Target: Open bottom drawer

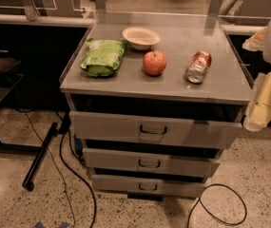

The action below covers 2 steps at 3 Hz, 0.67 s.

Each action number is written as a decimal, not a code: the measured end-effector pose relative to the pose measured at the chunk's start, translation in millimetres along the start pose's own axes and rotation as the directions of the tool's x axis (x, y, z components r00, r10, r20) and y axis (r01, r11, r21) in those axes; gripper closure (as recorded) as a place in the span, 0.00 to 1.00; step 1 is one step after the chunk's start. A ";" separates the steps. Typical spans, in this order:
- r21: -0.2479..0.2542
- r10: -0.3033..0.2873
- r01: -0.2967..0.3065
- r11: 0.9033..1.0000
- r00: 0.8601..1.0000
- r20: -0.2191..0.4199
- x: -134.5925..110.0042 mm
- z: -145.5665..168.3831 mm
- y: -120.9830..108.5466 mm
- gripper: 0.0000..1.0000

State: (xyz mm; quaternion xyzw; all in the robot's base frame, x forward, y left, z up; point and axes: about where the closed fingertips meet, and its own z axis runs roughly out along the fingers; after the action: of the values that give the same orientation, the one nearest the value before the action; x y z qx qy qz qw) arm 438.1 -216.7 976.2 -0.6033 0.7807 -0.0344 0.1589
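Below, near the bottom centre of the frame, the bottom drawer (147,185) is sitting lowest in a stack of three grey metal fronts and is showing the shortest, narrowest panel. A small dark loop handle (148,187) is lying at the centre of that panel. The drawer is appearing shut or very nearly so, with only a thin dark gap showing above its front.

The gripper (264,103) is hanging at the right edge of the frame, beside the right side of the desk (173,87) and above the level of the desk top. It is well apart from the bottom handle and is touching nothing that can be seen. It is set wide open, and it is holding nothing visible.

On the desk top a green bag (101,57), a white bowl (140,37), a red apple (154,62) and a can (198,66) lying on its side are resting clear of the drawers.

As a judgement, the drawer is likely being stiff and fairly heavy, a rigid sheet-metal box running on slides. Its flat front is offering no purchase, so the loop handle is the place to take hold, closing around the bar and pulling straight outward. The task is not yet begun.
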 end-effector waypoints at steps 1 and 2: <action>0.000 0.000 0.000 1.000 1.000 0.000 0.0 0.0 0.0 0.00; -0.024 0.013 -0.013 1.000 1.000 -0.006 2.1 14.5 13.7 0.00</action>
State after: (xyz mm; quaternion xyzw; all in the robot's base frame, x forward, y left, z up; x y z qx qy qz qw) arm 429.2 -212.9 958.6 -0.6000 0.7854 -0.0259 0.1496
